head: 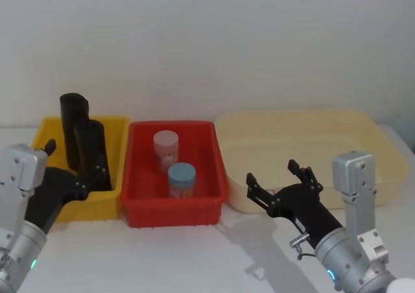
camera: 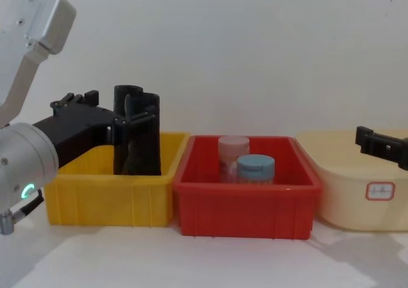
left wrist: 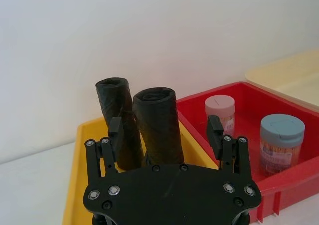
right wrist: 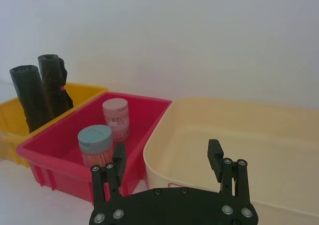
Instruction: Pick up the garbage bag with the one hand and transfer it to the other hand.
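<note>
Two black rolls stand upright in the yellow bin (head: 115,128). The thicker one, the garbage bag (left wrist: 158,128) (head: 90,144) (camera: 149,138), is the nearer of the two, and the slimmer roll (left wrist: 116,115) (head: 72,115) leans just behind it. My left gripper (left wrist: 165,126) (head: 72,158) (camera: 108,113) is open at the bag's height. Its fingers (left wrist: 215,130) are spread to either side of the bag, not closed on it. The right gripper (head: 271,173) (right wrist: 167,150) (camera: 364,137) hovers open and holding nothing in front of the cream tub.
A red bin (head: 175,212) in the middle holds a pink-lidded jar (head: 165,147) and a blue-lidded jar (head: 182,176). To the right sits a large cream tub (head: 324,128). A white wall runs close behind the bins. White tabletop lies in front.
</note>
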